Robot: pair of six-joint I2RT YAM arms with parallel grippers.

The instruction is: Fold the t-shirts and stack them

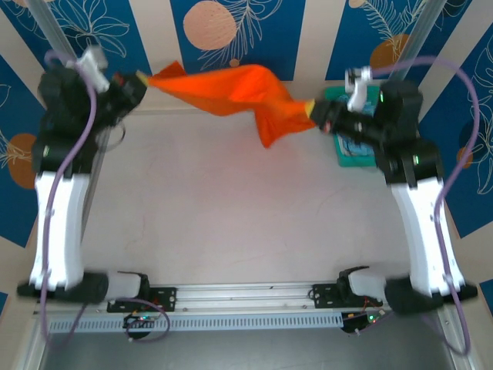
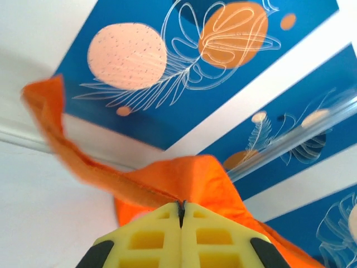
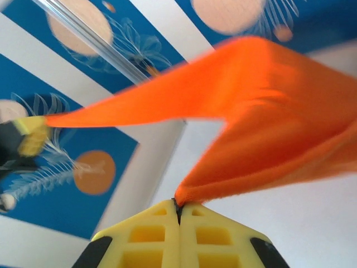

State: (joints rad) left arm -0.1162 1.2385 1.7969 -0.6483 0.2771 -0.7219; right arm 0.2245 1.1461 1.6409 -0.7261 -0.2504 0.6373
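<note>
Grip at both ends of orange t-shirt (image 1: 231,89), left hand (image 1: 142,78) and right hand (image 1: 310,109) clenched, raised apart (cloth sagging between)

You're looking at robot lab cell, not home or shop; left arm (image 1: 65,223) and right arm (image 1: 420,223), white and black, bolted to slotted aluminium rail (image 1: 246,294) at near edge of bare pale table (image 1: 231,208); purple cables (image 1: 46,231) run loose along arms; small electronics (image 1: 142,317) with lit indicators by rail; metal frame poles (image 1: 54,35) at back corners; printed backdrop (image 1: 308,38) of blue and cream stripes, peach discs and white leaf outlines walls your workspace on three sides.
</note>
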